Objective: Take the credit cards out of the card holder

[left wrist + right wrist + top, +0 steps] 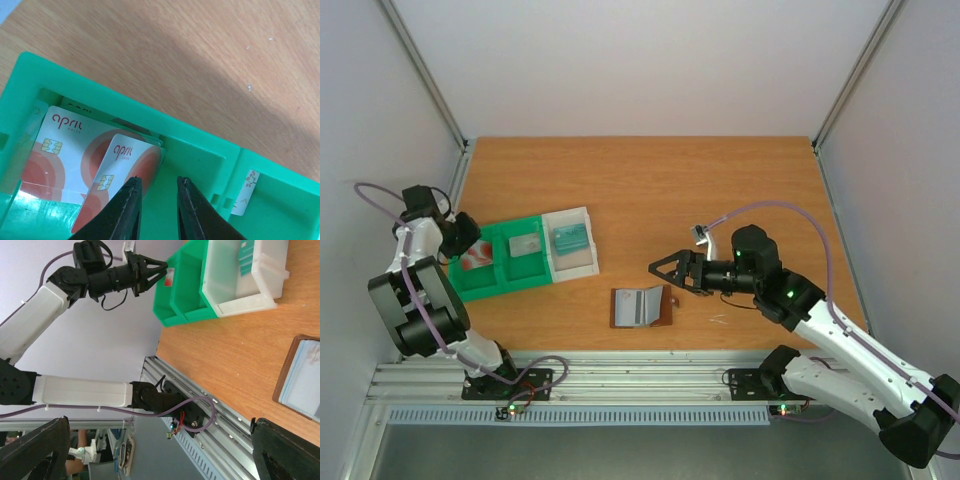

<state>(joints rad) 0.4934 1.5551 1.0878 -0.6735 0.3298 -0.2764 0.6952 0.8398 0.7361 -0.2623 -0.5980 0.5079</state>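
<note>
The card holder (642,306) lies open on the table, brown leather with grey-blue pockets; its edge shows in the right wrist view (300,385). Whether a card still sits in it I cannot tell. My left gripper (159,179) hangs over the left compartment of the green tray (200,160), its jaws a narrow gap apart with only tray floor between them. White credit cards (75,150) with red circles lie in that compartment, one beside the left finger (131,200). Another white card (247,187) leans in the middle compartment. My right gripper (660,268) stands wide open just behind the card holder.
A clear bin (570,240) joined to the green tray (505,280) holds a teal card (570,236). The aluminium rail (620,380) runs along the near edge. White walls enclose the table on three sides.
</note>
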